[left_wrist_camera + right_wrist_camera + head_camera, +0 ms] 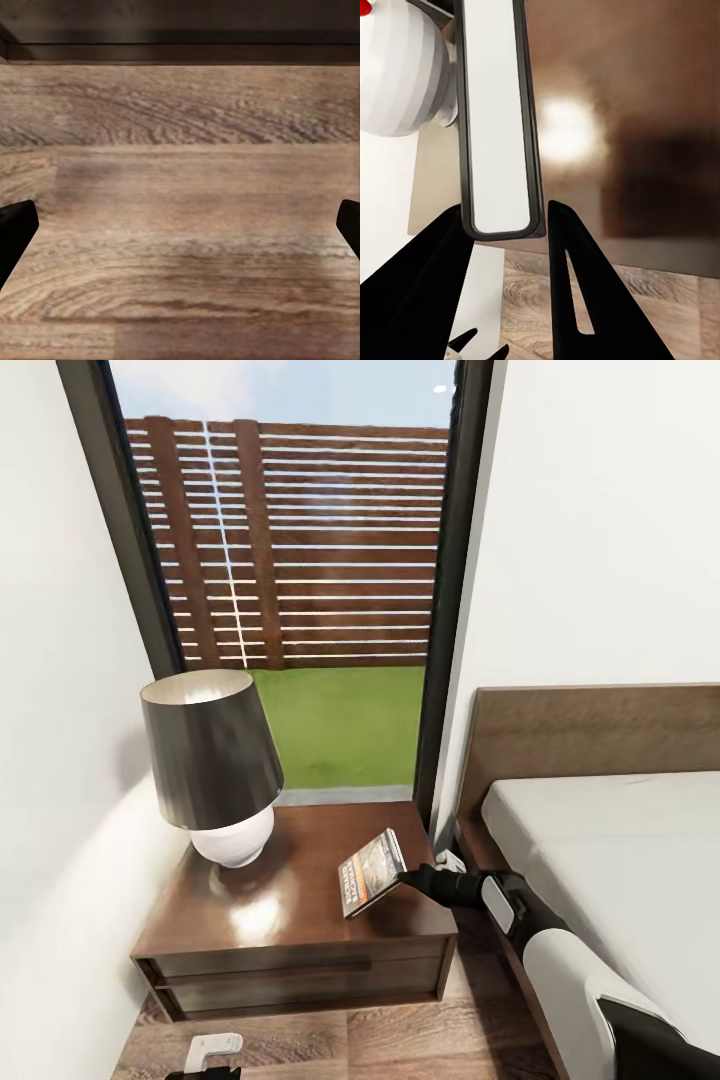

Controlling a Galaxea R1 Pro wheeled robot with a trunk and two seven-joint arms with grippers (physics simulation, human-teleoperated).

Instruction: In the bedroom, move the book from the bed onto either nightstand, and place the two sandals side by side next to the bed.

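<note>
Left hand (pixel 180 225) hanging wide open, empty, over floor (pixel 180 150). Lamp (pixel 215 770) occupying nightstand's (pixel 270 920) left, so book (pixel 372 872) coming in right side, tilted, probably touching top. Right hand (pixel 405 878) pinching book's edge. Bed (pixel 620 840) alongside.

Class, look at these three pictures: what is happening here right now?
The robot's right gripper is shut on the book, holding it tilted over the nightstand, beside the lamp. Whether the book's lower edge touches the top is unclear. The bed lies to the right, its mattress bare. The left gripper is open and empty above the wood floor. No sandals can be seen.
</note>
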